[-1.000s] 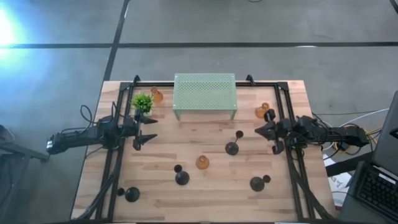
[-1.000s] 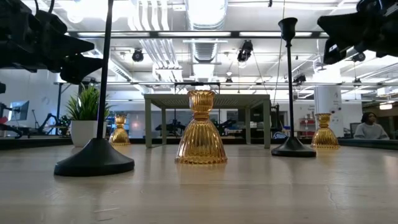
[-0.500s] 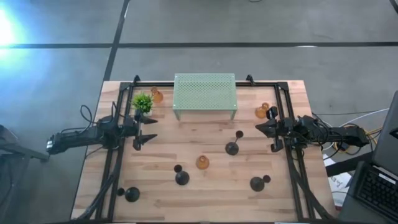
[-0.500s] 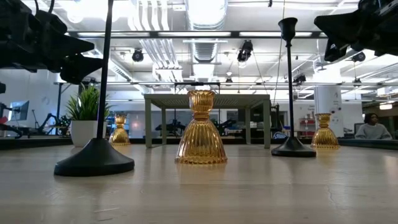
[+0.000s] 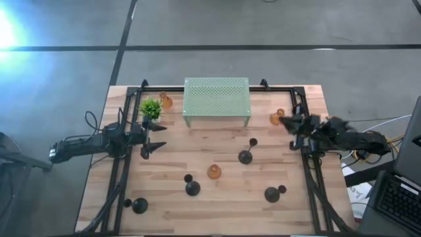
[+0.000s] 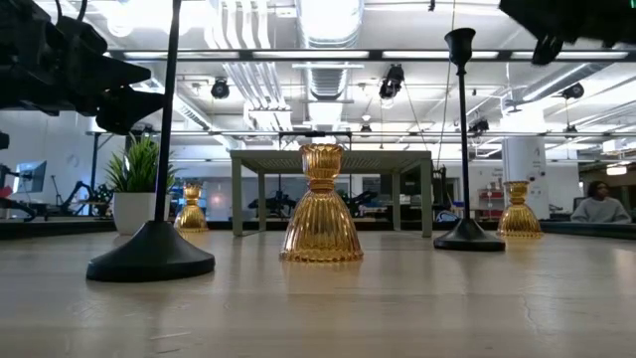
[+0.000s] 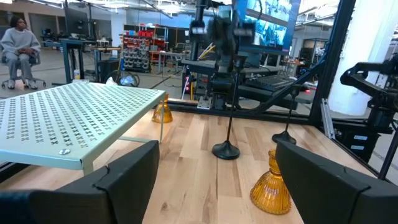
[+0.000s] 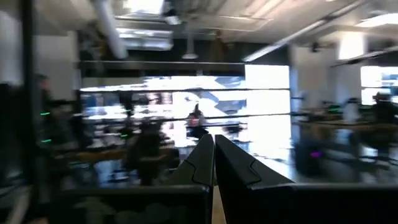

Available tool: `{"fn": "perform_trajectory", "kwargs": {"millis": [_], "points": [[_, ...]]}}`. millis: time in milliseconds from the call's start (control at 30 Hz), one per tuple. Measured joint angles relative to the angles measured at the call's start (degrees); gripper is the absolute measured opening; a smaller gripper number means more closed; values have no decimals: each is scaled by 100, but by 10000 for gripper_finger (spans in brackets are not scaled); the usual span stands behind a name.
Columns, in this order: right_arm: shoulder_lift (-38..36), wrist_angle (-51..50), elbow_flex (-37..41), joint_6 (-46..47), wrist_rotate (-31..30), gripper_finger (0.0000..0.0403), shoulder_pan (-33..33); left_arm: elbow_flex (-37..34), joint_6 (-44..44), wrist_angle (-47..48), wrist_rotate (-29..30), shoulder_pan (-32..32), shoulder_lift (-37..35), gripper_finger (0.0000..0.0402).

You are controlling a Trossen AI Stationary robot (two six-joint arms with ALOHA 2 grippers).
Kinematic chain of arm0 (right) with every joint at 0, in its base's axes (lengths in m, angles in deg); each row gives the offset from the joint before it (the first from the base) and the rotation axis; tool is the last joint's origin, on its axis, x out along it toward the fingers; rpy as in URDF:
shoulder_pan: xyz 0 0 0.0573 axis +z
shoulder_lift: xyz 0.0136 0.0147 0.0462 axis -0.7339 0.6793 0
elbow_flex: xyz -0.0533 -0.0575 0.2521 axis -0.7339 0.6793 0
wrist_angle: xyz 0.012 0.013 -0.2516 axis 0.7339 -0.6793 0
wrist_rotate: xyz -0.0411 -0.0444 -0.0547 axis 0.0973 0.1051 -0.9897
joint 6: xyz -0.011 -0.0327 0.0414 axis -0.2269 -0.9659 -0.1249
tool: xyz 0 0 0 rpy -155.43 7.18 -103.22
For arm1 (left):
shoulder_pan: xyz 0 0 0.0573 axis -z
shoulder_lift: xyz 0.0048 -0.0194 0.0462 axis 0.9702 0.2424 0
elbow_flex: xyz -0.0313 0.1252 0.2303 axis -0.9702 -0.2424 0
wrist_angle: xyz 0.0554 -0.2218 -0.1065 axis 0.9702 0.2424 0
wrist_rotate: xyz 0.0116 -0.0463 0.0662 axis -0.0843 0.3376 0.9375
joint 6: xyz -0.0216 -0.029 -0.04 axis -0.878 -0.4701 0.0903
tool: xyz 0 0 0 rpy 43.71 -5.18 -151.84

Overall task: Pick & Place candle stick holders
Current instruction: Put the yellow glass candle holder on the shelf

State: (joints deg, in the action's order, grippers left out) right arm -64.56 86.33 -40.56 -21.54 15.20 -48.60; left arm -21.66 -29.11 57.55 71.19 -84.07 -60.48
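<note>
At the near edge of the desk, the high view shows 2 black holders, one at the left corner and one toward the right. A little farther in stand a third black holder and, just beside it, an amber holder; a fourth black holder stands beyond that. From the low view only 2 black holders appear, with the ribbed amber one between them.

The left tool hangs over the desk's left side with its fingers spread wide, gripping nothing. The right tool sits over the right side near an amber holder; its wrist view shows the 2 fingers pressed together, clenched on nothing, a detail the high view does not resolve.

At the far edge sit a green plant, another amber holder and a mint perforated stand. Beyond the desk, the left wrist view catches a seated person.
</note>
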Motion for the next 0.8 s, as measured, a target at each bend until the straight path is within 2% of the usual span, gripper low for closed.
{"fn": "perform_trajectory", "kwargs": {"millis": [100, 200, 267, 333, 467, 600, 700, 800], "points": [[526, -1263, -1122, 94, -967, 8, -2, 0, 13, 0, 0, -1, 0, 326], [1344, -3037, -2365, 558, -2056, 8, -2, 0, 13, 0, 0, -2, 0, 326], [1980, -4371, -3142, 1127, -2712, 8, -4, 0, 9, -2, 0, 0, 0, 326], [2628, -5734, -3862, 1859, -3028, 8, -13, 0, 7, -5, 0, 0, -1, 326], [3686, -8062, -4863, 3737, -3085, 8, -17, 0, 2, -45, 79, 0, 0, 326], [4458, -9720, -5066, 5520, -2754, 8, -11, 0, 4, -155, 109, 0, 0, 326], [4767, -9874, -4695, 6272, -2335, 8, 5, 0, -68, -185, 222, 0, 0, 326], [4905, -9422, -4100, 6568, -1911, 8, 65, 0, -118, -510, 332, 0, 0, 326]]}}
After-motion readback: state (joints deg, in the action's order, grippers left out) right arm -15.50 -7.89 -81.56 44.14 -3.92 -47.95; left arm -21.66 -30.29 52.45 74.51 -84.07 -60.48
